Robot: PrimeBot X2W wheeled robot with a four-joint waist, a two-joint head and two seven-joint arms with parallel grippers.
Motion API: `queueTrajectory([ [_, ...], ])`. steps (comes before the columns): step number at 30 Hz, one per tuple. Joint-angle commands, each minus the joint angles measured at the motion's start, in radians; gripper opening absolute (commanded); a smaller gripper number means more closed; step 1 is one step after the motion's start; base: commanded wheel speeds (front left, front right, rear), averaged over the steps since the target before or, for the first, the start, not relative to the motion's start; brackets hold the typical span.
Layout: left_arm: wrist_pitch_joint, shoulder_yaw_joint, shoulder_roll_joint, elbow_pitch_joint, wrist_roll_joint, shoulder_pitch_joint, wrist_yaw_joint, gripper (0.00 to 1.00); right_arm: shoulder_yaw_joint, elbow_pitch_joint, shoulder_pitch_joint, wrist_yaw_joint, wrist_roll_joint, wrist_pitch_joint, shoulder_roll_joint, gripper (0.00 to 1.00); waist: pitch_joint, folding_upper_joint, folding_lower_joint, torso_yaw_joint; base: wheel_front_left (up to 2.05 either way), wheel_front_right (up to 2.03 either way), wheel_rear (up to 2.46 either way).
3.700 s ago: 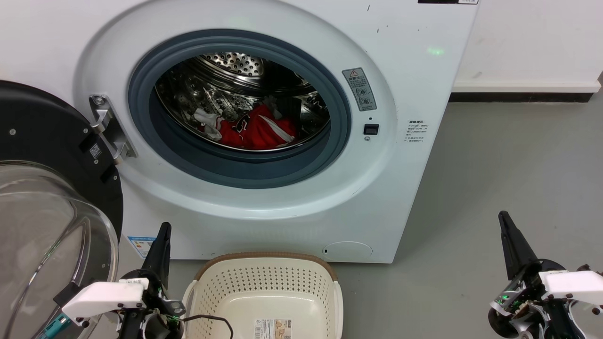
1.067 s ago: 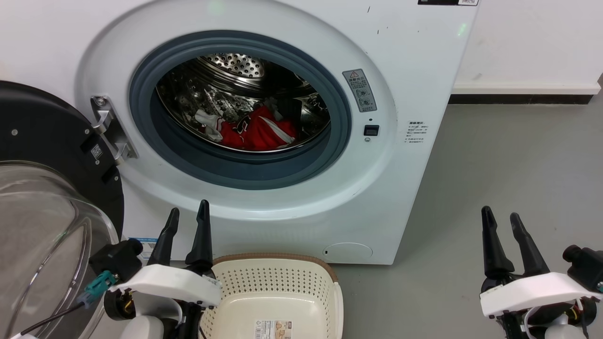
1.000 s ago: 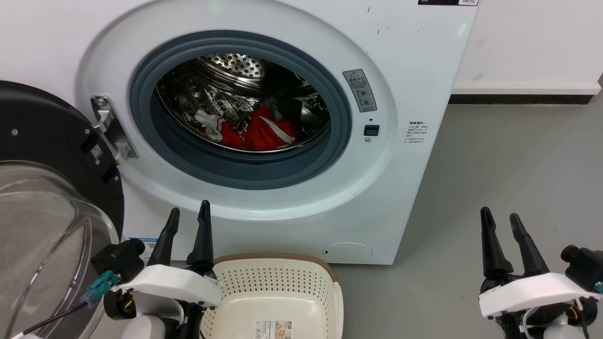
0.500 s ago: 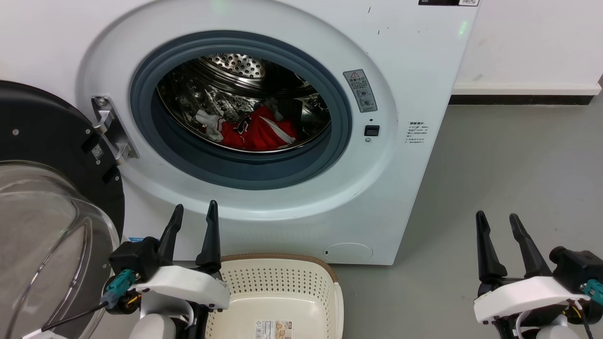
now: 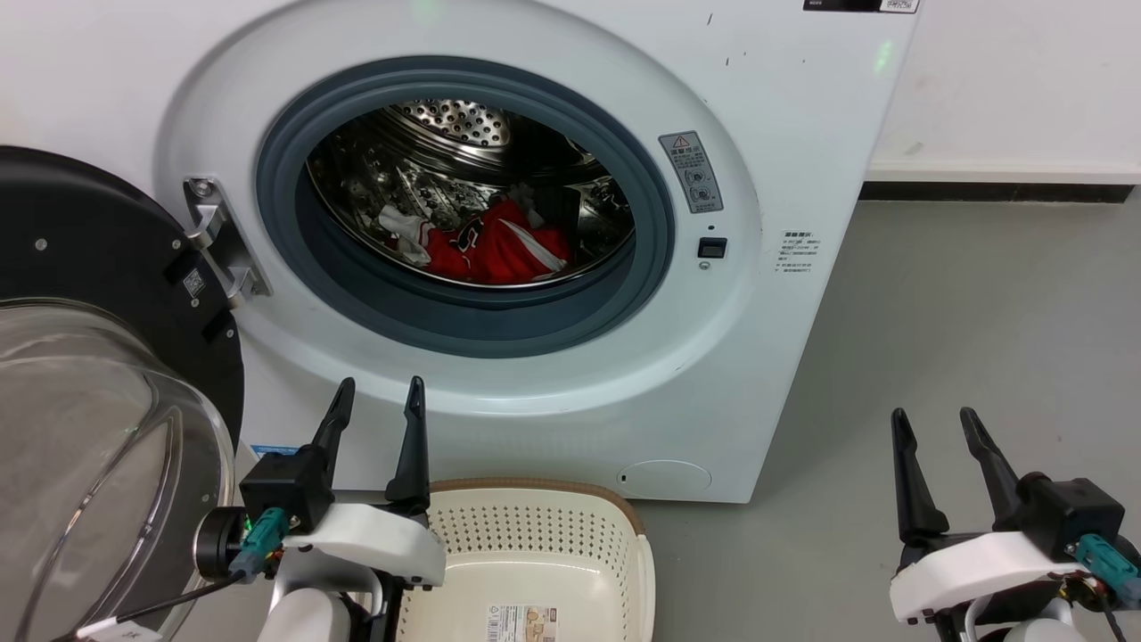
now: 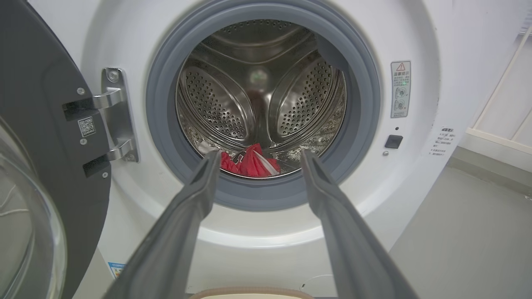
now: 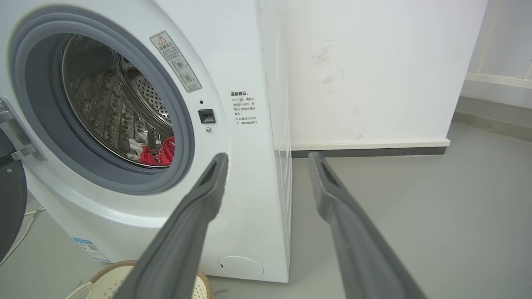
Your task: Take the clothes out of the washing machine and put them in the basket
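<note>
So, red clothes [image 5: 495, 251] w/ white trim crumpled in washing machine [image 5: 758, 303]; left hand [image 5: 381, 385] & right hand [image 5: 931, 415] spread.

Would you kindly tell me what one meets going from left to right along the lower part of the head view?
clear domed door → left gripper → basket → right gripper

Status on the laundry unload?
Left gripper open, empty, in front of washer. Right gripper open, empty, over floor. Red clothes in drum, none seen in basket. Door open, nothing blocking.
</note>
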Motion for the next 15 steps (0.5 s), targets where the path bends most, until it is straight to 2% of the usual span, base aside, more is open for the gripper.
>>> queueTrajectory([
  [1, -0.010, -0.004, 0.004, -0.001, 0.024, -0.014, 0.003, 1.00, -0.001, 0.001, -0.008, 0.000, -0.023, -0.009, 0.000, 1.00, 0.000, 0.0000, 0.0000, 0.001, 0.00, 0.00, 0.00],
  [15, -0.036, -0.016, 0.002, 0.017, 0.123, -0.016, 0.017, 1.00, 0.000, 0.025, -0.012, 0.000, -0.123, -0.036, 0.000, 1.00, -0.003, 0.0000, 0.0000, 0.007, 0.00, 0.00, 0.00],
])
